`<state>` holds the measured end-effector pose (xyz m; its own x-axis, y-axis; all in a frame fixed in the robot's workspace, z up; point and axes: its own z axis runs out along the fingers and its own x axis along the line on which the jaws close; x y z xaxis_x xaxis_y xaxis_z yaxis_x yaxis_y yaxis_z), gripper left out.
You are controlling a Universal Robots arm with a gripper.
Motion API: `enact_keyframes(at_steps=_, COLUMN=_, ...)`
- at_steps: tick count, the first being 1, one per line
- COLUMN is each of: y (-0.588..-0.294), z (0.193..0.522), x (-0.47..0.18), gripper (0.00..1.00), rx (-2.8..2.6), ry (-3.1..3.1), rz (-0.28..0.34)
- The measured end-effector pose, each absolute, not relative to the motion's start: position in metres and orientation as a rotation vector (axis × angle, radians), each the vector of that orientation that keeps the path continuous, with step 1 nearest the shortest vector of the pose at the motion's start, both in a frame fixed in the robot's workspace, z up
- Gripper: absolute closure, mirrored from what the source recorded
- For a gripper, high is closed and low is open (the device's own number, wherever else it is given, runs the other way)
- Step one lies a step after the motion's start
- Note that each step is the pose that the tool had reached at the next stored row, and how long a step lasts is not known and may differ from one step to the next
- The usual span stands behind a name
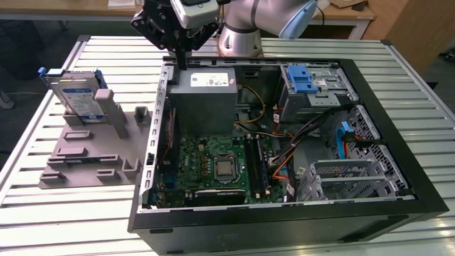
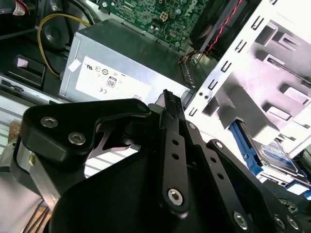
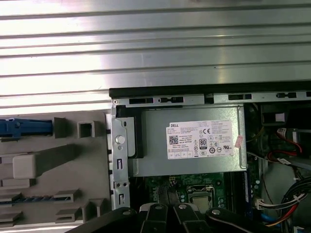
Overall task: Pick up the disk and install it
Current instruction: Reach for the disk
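**Exterior view: disk stands in its holder, gripper empty above the case**

In the exterior view, a slatted metal table (image 1: 42, 213) is seen carrying everything, so that all the work is kept at one level under the arm. The open computer case (image 1: 284, 234) is laid on its side with the interior turned upward, which lets it be entered from above. Inside it, the grey power supply (image 1: 206, 101) is seated at about eleven o'clock. The silver drive cage (image 1: 316, 88), with its blue latch, is set at about one o'clock, and its bay is judged to be where a drive is received. Outside the case, at about nine o'clock from it, a grey holder block (image 1: 85, 160) is placed on the table. Its slots and posts appear shaped to keep parts upright and easy to grasp.

The gripper (image 1: 183, 63) is held at about eleven o'clock of the case, just above the far edge of the power supply, and is pointed downward. Its fingers are brought together with nothing between them, so nothing is being carried.

The disk (image 1: 74, 95) is stood on edge in the holder, at about ten o'clock from the case. Its labelled face is exposed, and it is edged by a blue carrier frame. It is kept well apart from the gripper and has not yet been picked up.
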<state>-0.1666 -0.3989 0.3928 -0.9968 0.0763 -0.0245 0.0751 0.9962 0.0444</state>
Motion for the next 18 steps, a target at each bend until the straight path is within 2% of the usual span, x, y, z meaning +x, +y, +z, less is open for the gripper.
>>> enact_keyframes(at_steps=18, y=-0.3989, z=0.3928, x=-0.1705, gripper=0.89, rx=0.118, ry=3.113, rz=0.068)
